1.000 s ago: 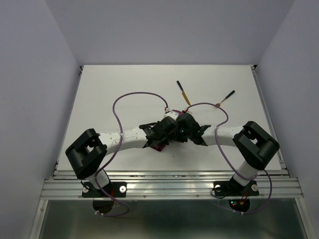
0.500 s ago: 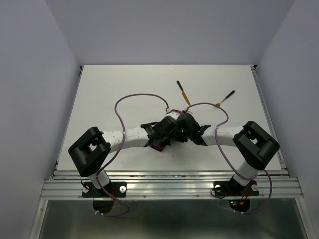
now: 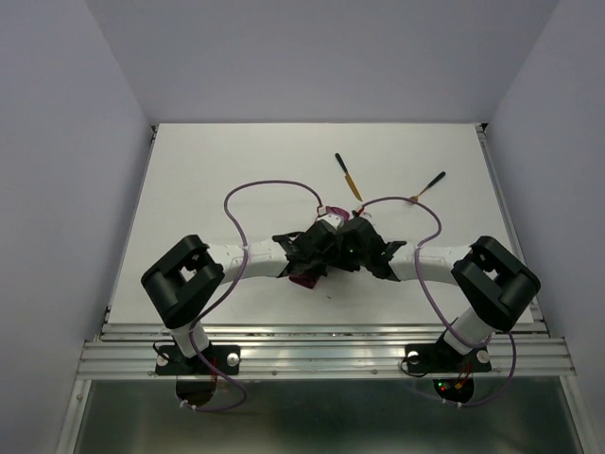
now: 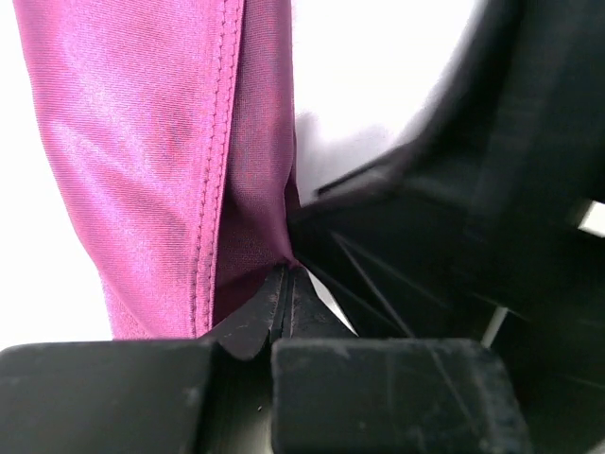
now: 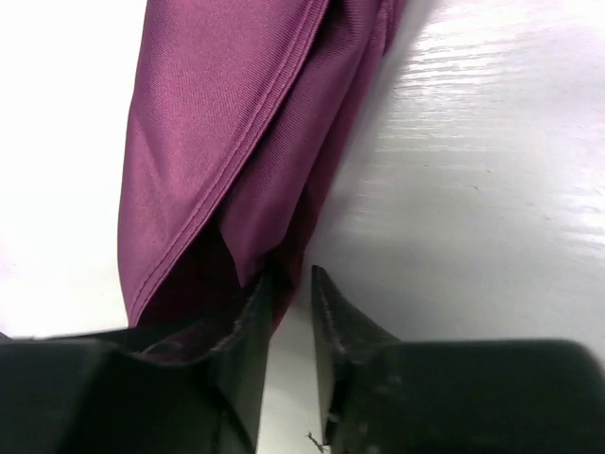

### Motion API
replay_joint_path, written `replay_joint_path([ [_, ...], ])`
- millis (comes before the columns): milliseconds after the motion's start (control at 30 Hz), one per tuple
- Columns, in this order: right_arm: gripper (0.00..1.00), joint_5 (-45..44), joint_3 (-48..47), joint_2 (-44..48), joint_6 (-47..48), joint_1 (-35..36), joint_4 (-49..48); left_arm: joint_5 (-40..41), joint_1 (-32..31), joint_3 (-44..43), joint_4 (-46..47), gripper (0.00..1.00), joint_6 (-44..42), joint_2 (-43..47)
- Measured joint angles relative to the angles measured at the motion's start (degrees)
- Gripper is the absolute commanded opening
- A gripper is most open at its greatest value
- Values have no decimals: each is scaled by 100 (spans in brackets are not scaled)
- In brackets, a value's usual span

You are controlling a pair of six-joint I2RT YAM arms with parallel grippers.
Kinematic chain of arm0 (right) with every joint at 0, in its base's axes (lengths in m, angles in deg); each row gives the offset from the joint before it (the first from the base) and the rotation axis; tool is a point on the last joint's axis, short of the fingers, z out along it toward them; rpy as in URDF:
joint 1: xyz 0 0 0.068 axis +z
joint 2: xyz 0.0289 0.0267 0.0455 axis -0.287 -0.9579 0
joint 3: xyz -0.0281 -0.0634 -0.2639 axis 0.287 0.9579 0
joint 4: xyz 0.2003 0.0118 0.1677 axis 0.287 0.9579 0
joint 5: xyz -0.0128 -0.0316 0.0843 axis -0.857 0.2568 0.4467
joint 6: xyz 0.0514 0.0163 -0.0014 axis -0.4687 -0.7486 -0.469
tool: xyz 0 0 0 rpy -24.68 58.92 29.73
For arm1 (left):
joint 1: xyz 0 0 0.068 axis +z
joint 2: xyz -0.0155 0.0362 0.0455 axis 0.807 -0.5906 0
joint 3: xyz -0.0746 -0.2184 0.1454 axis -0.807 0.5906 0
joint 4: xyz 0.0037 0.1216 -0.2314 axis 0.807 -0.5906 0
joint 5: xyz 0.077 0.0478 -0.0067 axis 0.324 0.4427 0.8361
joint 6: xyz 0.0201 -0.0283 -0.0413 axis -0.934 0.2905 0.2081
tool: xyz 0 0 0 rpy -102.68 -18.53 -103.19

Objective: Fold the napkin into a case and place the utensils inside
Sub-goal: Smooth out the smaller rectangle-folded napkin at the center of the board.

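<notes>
— While we are looking down from above, where are we finding the napkin (image 3: pixel 302 280)?

— We are seeing only a magenta sliver of it near the middle of the table (image 3: pixel 208 189), tucked under both wrists; the arms are hiding the rest.

— And the left pincer (image 4: pixel 288 284)?

— We are reading its tips as pressed together on the cloth beside the stitched hem; the folded band is running straight away from it, its long axis in line with the fingers.

— The right pincer (image 5: pixel 288 279)?

— Its tips are standing slightly apart, with bare table showing between them; we are judging that it is gripping nothing; the band is lying just beside that gap, touching one finger (image 5: pixel 248 322), and stretching away from it.

— Which arm are we counting on?

— Both are sitting right at the cloth; only the left is holding it; we are guessing the right is needing a small sideways shift onto the band. The knife (image 3: pixel 348 177) and the second utensil (image 3: pixel 427 185) are lying farther back, well apart from the cloth, nearer the right arm.
</notes>
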Motion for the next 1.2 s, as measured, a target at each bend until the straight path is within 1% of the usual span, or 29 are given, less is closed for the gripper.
replay_joint_path([
  [33, 37, -37, 55, 79, -11, 0, -2, -35, 26, 28, 74, 0, 0, 2],
  [100, 39, -107, 203, 286, -46, 0, -9, -107, 66, 90, 160, 0, 0, 11],
  [133, 41, -131, 267, 376, -74, 0, -9, -140, 85, 120, 192, 0, 0, 11],
  [300, 45, -238, 538, 704, -173, 0, -11, -374, 120, 162, 234, 0, -35, 22],
  [367, 48, -304, 608, 782, -205, 0, -2, -470, 120, 162, 245, 9, -70, 59],
  [500, 49, -448, 662, 940, -238, 0, 15, -592, 120, 157, 208, 24, -138, 273],
  [733, 49, -490, 660, 1113, -236, -199, 15, -680, 120, 92, -74, 25, -197, 826],
  [867, 49, -494, 660, 1113, -232, -315, 15, -774, 120, 39, -223, 24, -203, 1003],
  [933, 49, -490, 660, 1113, -221, -345, 17, -774, 120, 39, -289, 25, -201, 1060],
  [1000, 49, -483, 658, 1113, -219, -348, 17, -671, 120, 39, -356, 41, -195, 1095],
  [1033, 49, -476, 656, 1113, -219, -348, 15, -612, 120, 39, -378, 54, -197, 1104],
  [1100, 50, -448, 654, 1106, -219, -348, 17, -428, 120, 39, -472, 58, -164, 1113],
  [1200, 50, -409, 627, 1049, -216, -348, 17, -203, 120, 39, -601, 57, -177, 1113],
])
